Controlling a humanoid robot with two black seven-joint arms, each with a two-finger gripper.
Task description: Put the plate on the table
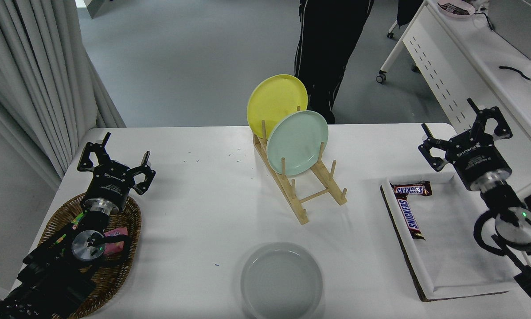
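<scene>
**Grey plate flat on the tabletop, both claws empty**

The right black claw (466,135) hangs spread open above the white cardboard tray (462,261); the left black claw (115,160) rests open by a brown wicker basket (115,270). The round pale grey-white plate (282,280) lies flat on the large white matte tabletop (203,195), near its front edge. Beyond are grey floor and pale curtains (35,75).

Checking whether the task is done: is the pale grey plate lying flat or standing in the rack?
Flat: the pale grey plate lies face up on the white table, apart from the wooden rack.
</scene>
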